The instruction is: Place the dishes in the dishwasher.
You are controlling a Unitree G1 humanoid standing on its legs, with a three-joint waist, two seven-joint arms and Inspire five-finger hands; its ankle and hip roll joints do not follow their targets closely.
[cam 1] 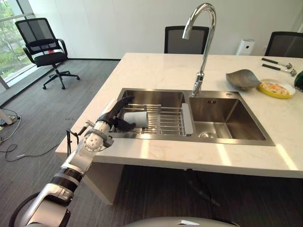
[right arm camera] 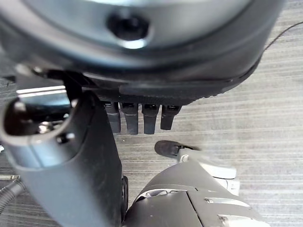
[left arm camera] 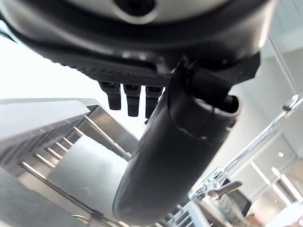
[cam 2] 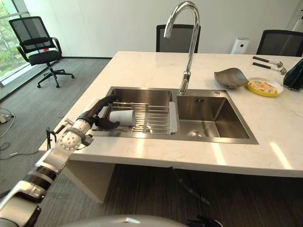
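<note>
A pale marble counter (cam 1: 161, 71) carries a steel double sink (cam 1: 265, 138), with a tall curved tap (cam 1: 202, 42) rising behind the divider between the two basins; a wire rack (cam 1: 165, 120) spans the left basin (cam 1: 151, 97), and a white cup (cam 2: 122, 117) lies on its side at the rack's left end; the robot's left hand (cam 1: 115, 116) reaches in over the sink's left rim, its dark fingers (cam 2: 97, 108) extended above the cup and its thumb (cam 2: 108, 125) lying below it, so that the cup sits between them; whether the hand actually presses the cup cannot be told from the head views, and in the left wrist view the fingers (left arm camera: 127, 97) appear short and straight beside the thumb (left arm camera: 175, 156), with the rack's bars (left arm camera: 57, 151) and the cup's pale side (left arm camera: 90, 175) beyond them; the hand thus reads as released rather than clenched; the right basin (cam 1: 227, 118) holds its drain (cam 1: 207, 135); on the counter to the right of the tap rest a grey bowl (cam 1: 242, 79) and, just beside it, a yellow plate (cam 1: 276, 88); two utensils (cam 1: 278, 65) lie further back near the counter's far edge; office chairs (cam 1: 45, 49) stand on the grey carpet; the right hand (right arm camera: 71, 156) hangs above the carpet, its fingers (right arm camera: 137, 118) straight.
</note>
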